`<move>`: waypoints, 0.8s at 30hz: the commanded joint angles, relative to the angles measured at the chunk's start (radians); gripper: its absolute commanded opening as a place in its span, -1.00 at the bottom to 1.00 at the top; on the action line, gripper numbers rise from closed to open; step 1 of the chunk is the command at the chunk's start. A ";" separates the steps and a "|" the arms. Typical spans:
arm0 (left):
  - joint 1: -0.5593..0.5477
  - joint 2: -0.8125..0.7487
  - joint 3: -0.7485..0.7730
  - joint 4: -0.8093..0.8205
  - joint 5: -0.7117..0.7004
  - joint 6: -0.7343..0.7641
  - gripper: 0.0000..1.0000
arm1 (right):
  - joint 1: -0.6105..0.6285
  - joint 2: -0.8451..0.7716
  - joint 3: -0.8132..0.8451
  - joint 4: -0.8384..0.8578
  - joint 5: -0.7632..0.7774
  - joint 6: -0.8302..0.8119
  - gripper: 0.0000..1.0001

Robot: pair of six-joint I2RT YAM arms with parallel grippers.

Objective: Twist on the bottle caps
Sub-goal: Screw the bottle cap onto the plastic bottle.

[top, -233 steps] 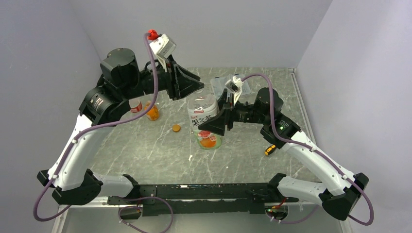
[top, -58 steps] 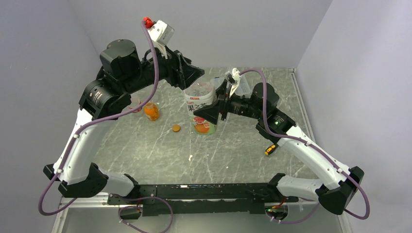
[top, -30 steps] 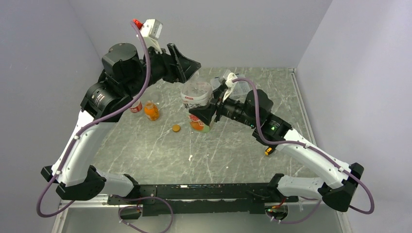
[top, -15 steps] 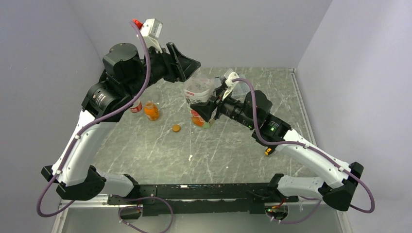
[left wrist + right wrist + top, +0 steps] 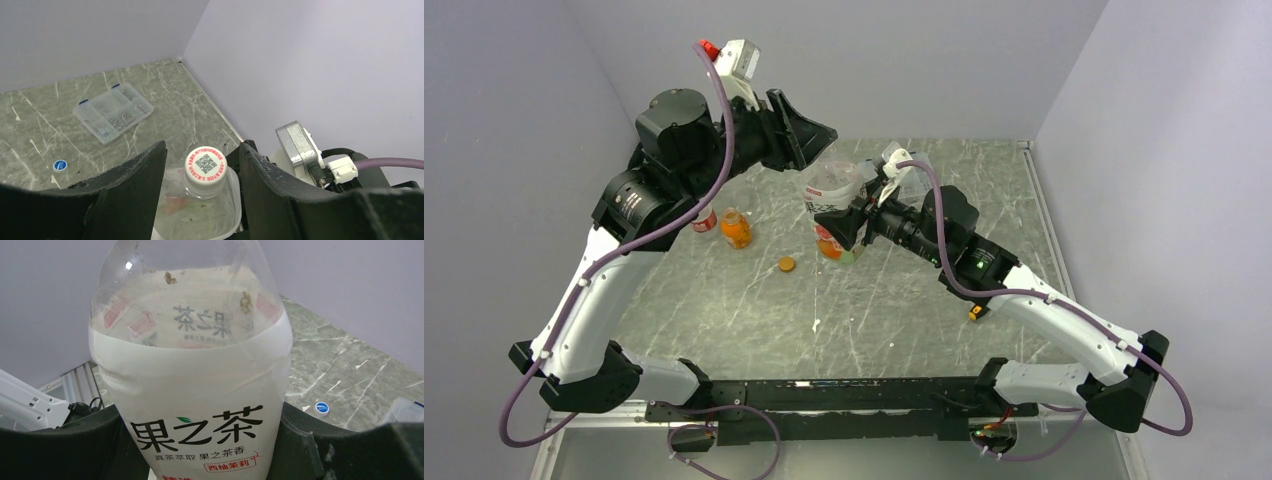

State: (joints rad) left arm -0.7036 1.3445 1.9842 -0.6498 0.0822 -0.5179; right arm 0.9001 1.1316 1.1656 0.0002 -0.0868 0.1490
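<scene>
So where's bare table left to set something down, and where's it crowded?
Biggest bare patch: near-centre table, between orange cap, orange-black tool and arm bases. Crowded: far centre around the big bottle, far left by two small bottles.

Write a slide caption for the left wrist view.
Left gripper, open, straddles the white QR-printed cap on the bottle; compartment box and blue cap lie beyond.

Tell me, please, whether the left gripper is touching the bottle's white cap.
Apart. The left wrist view shows a gap between the white cap and each finger of the left gripper.
</scene>
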 commanded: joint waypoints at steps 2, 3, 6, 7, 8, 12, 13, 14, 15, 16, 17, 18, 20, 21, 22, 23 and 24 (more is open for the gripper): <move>0.001 0.002 0.027 0.015 0.010 0.005 0.18 | 0.005 -0.001 0.031 0.029 0.011 -0.012 -0.51; 0.001 0.003 0.028 0.013 0.009 0.005 0.17 | 0.005 0.000 0.031 0.029 0.012 -0.012 -0.51; 0.001 0.008 0.032 0.008 0.012 0.008 0.15 | 0.005 0.001 0.035 0.026 0.010 -0.014 -0.51; 0.001 0.010 0.033 0.007 0.012 0.010 0.14 | 0.005 0.002 0.035 0.025 0.010 -0.014 -0.51; 0.001 0.012 0.036 0.004 0.013 0.011 0.14 | 0.005 0.003 0.037 0.024 0.010 -0.015 -0.51; 0.001 0.018 0.041 -0.006 0.011 0.016 0.11 | 0.005 0.004 0.040 0.018 0.012 -0.017 -0.51; 0.001 0.020 0.042 -0.009 0.009 0.018 0.10 | 0.005 0.005 0.041 0.016 0.013 -0.018 -0.51; 0.001 0.022 0.043 -0.011 0.007 0.020 0.08 | 0.006 0.004 0.042 0.015 0.012 -0.019 -0.51; 0.001 0.023 0.045 -0.012 0.006 0.021 0.07 | 0.005 0.005 0.043 0.015 0.012 -0.019 -0.51; 0.001 0.025 0.045 -0.013 0.007 0.022 0.04 | 0.005 0.005 0.043 0.015 0.010 -0.019 -0.51; 0.001 0.025 0.046 -0.011 0.006 0.024 0.02 | 0.005 0.006 0.043 0.015 0.010 -0.019 -0.51; 0.001 0.026 0.047 -0.011 0.006 0.024 0.01 | 0.006 0.007 0.044 0.015 0.010 -0.019 -0.51; 0.001 0.029 0.050 -0.013 0.008 0.027 -0.06 | 0.005 0.007 0.045 0.014 0.010 -0.020 -0.52; 0.001 0.031 0.052 -0.015 0.010 0.028 -0.08 | 0.005 0.007 0.045 0.014 0.011 -0.020 -0.52; 0.001 0.033 0.054 -0.018 0.012 0.030 -0.11 | 0.005 0.007 0.045 0.013 0.013 -0.020 -0.52; 0.001 0.033 0.055 -0.019 0.012 0.031 -0.13 | 0.005 0.008 0.045 0.012 0.013 -0.020 -0.52; 0.001 0.035 0.054 -0.019 0.012 0.032 -0.15 | 0.005 0.008 0.047 0.012 0.013 -0.020 -0.52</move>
State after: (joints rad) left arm -0.7036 1.3750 1.9980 -0.6773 0.0822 -0.5060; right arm 0.9001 1.1423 1.1656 -0.0101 -0.0860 0.1474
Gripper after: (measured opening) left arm 0.442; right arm 0.640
